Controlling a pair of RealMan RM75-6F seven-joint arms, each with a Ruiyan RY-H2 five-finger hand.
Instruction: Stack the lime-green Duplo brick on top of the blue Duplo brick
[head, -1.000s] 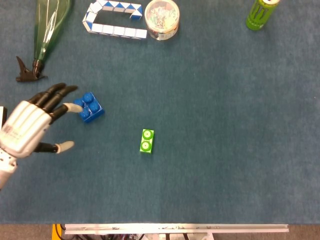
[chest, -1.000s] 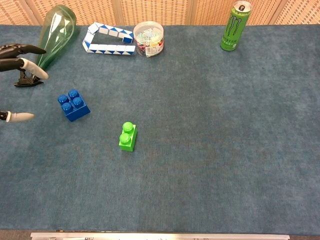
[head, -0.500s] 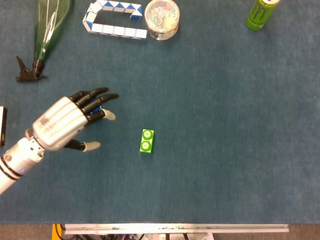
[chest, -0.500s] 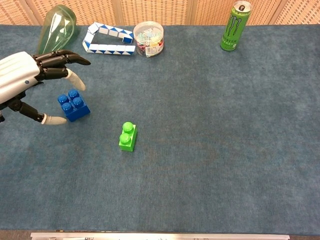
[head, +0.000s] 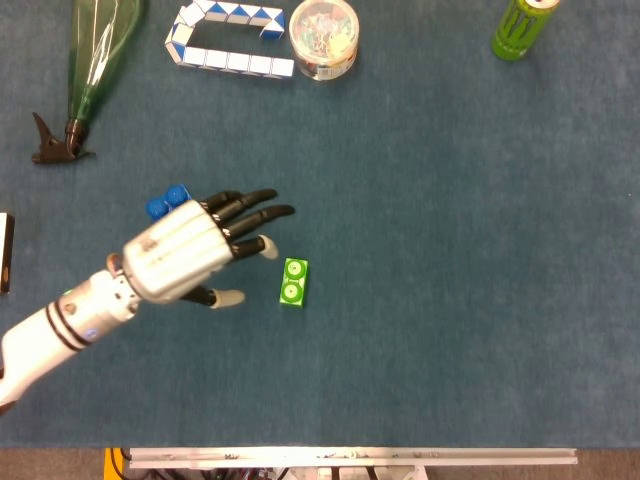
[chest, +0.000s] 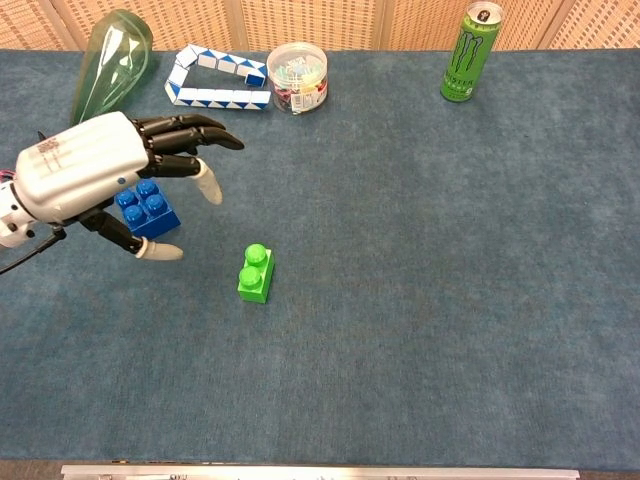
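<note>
The green brick (head: 293, 282) lies on the blue surface (head: 450, 250), a little left of the middle, with its studs up; its long axis runs from near to far, and its two studs stand one behind the other. The blue brick (chest: 150, 210) sits further left and slightly farther away, turned at an angle to the edges; in the head view the hand covers most of it and only two studs show. The left hand (head: 185, 250) is above the surface between the two bricks, wide with the fingers (head: 255, 205) spread and pointing to the right, and it holds nothing; its fingertips are just left of the green brick and apart from it. The right hand is not seen in either view. At the far edge, from left to right, are a green glass bottle (chest: 108, 60) lying down, a blue and white folding snake puzzle (chest: 215, 80), a clear round tub (chest: 297, 76) of small colourful items, and an upright green can (chest: 467, 52) with a dark claw mark; its writing is too small to read. The right half and the near side of the surface are open.
</note>
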